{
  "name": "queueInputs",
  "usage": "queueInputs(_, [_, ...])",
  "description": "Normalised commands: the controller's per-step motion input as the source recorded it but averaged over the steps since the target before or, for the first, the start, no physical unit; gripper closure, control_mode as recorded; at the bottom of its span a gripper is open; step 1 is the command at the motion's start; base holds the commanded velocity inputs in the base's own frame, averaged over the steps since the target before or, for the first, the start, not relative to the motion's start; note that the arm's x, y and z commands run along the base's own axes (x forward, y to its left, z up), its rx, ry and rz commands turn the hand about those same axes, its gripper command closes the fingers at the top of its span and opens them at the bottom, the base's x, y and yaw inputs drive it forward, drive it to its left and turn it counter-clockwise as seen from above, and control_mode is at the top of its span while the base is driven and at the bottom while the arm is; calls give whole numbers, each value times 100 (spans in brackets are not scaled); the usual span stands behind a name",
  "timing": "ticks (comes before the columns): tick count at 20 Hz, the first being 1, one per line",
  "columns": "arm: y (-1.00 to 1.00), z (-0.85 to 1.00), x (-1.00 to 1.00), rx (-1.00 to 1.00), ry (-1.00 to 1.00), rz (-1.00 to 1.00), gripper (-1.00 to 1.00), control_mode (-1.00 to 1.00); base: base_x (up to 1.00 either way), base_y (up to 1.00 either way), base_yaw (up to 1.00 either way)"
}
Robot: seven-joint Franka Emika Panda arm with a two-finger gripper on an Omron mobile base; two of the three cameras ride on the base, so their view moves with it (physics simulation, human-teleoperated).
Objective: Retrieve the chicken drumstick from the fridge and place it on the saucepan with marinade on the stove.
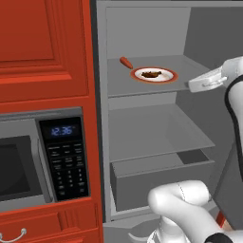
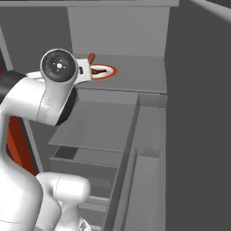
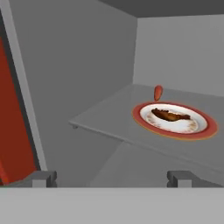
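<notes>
Drumstick: I see the chicken drumstick [image 3: 169, 116] on a plate [image 3: 205, 130], top fridge [image 1: 142, 38] shelf.
Gripper [image 3: 113, 176]: jaws apart, holding nothing, I think near the shelf edge.

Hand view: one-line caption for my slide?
Open gripper faces the fridge shelf, where the drumstick lies on a plate.

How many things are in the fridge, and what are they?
Plate: 1
Drumstick, on the plate: 1
Orange stick, beside the plate: 1
Total: 3, all on the upper shelf
</notes>
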Motion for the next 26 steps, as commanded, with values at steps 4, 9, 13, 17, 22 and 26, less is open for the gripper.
queueInputs(4, [0,8,16,-1,0,14,-100,-100,0,0,0])
queueInputs(9, [0,0,12,-2,-1,17,-100,-100,0,0,0])
queueInputs(13, [0,0,11,-3,-4,16,-100,-100,0,0,0])
queueInputs(17, [3,0,17,-1,-5,11,-100,-100,0,0,0])
queueInputs(22, [5,-5,21,0,-3,6,-100,-100,0,0,0])
queueInputs(26, [1,0,14,0,0,5,-100,-100,0,0,0])
